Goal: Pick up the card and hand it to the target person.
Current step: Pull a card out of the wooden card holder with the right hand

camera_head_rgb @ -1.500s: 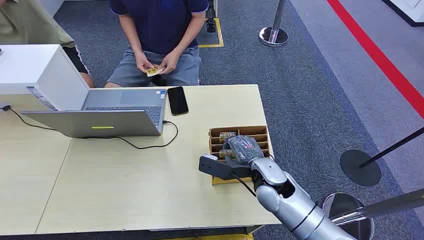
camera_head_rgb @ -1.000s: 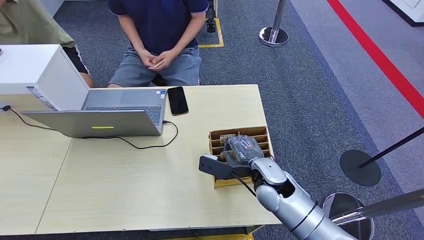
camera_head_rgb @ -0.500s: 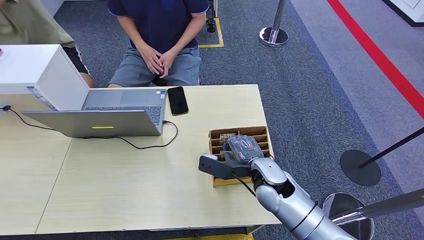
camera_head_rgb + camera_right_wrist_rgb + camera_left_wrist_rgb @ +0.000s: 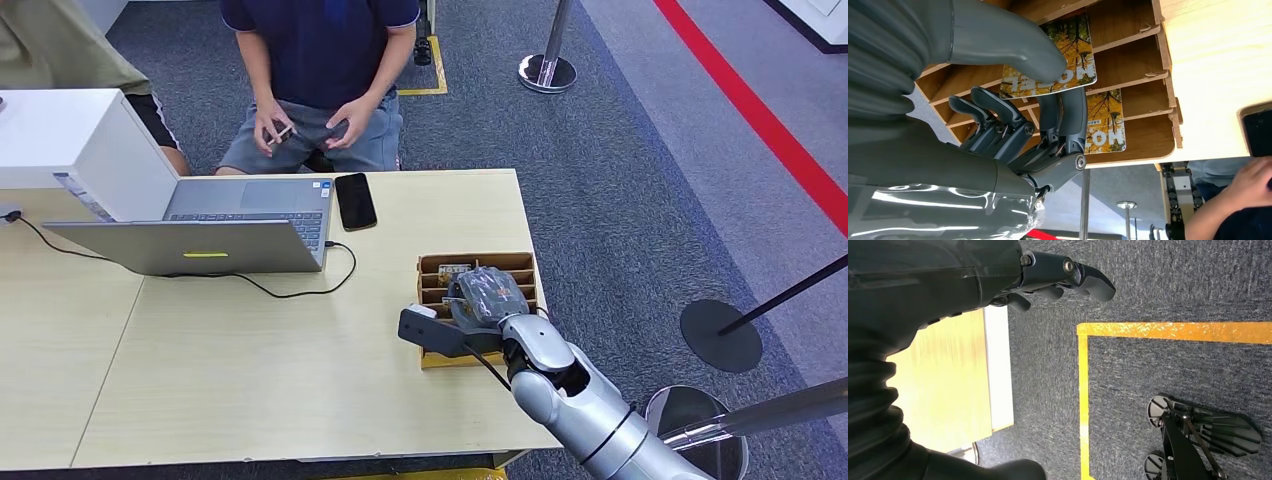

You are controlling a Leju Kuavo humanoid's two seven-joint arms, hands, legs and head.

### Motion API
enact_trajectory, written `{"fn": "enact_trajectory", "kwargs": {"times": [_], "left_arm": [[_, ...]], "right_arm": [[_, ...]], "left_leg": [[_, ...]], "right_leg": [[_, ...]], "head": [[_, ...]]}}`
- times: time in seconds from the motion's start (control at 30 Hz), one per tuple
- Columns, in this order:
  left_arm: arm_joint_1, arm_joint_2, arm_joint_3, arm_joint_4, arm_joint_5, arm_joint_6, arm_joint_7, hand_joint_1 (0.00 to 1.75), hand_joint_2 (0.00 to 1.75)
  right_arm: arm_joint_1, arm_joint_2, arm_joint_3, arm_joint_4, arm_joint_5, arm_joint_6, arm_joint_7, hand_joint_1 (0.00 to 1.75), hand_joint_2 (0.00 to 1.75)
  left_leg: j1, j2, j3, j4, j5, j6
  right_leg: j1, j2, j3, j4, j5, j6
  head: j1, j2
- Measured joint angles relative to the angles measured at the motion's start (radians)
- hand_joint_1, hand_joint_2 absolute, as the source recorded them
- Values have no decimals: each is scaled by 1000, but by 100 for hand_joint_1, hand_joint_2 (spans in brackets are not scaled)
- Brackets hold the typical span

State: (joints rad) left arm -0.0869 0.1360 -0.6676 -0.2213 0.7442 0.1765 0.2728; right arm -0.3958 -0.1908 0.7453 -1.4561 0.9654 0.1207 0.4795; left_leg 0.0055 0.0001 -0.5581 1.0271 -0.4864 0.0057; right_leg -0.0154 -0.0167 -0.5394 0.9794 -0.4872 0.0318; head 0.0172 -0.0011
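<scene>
The robot's right hand (image 4: 483,298) is down in the wooden card box (image 4: 523,265) near the table's (image 4: 250,370) right edge. Its thumb (image 4: 1013,47) presses on one card (image 4: 1068,55) and its fingers (image 4: 1065,112) reach beneath, so the card looks pinched but sits in its slot. This is the pick-up step. Next it must draw the card clear of the dividers, then carry it toward the person (image 4: 320,60) seated beyond the far edge. The left hand (image 4: 1058,275) hangs beside the table, fingers loosely curled, holding nothing.
</scene>
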Motion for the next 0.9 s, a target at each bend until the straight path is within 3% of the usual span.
{"fn": "enact_trajectory", "kwargs": {"times": [0.07,0.2,0.4,0.9], "left_arm": [[0,0,0,0,14,-26,-8,0,175],[1,0,0,0,30,-65,-16,0,175],[1,1,0,0,31,-40,-3,0,175],[3,3,0,0,28,-40,8,0,175]], "right_arm": [[0,0,0,0,3,-6,0,175,175],[0,0,-5,-7,4,-15,-3,175,175],[-1,-2,-25,-45,15,-35,10,175,175],[-85,-23,-89,-274,29,-49,29,175,175]], "left_leg": [[0,0,0,0,0,0],[0,0,0,0,0,0],[0,0,0,0,0,0],[0,1,0,0,0,0]], "right_leg": [[0,0,0,0,0,0],[0,0,0,0,0,0],[0,0,0,0,0,0],[0,2,0,0,0,0]], "head": [[0,0],[0,0],[0,0],[0,0]]}}
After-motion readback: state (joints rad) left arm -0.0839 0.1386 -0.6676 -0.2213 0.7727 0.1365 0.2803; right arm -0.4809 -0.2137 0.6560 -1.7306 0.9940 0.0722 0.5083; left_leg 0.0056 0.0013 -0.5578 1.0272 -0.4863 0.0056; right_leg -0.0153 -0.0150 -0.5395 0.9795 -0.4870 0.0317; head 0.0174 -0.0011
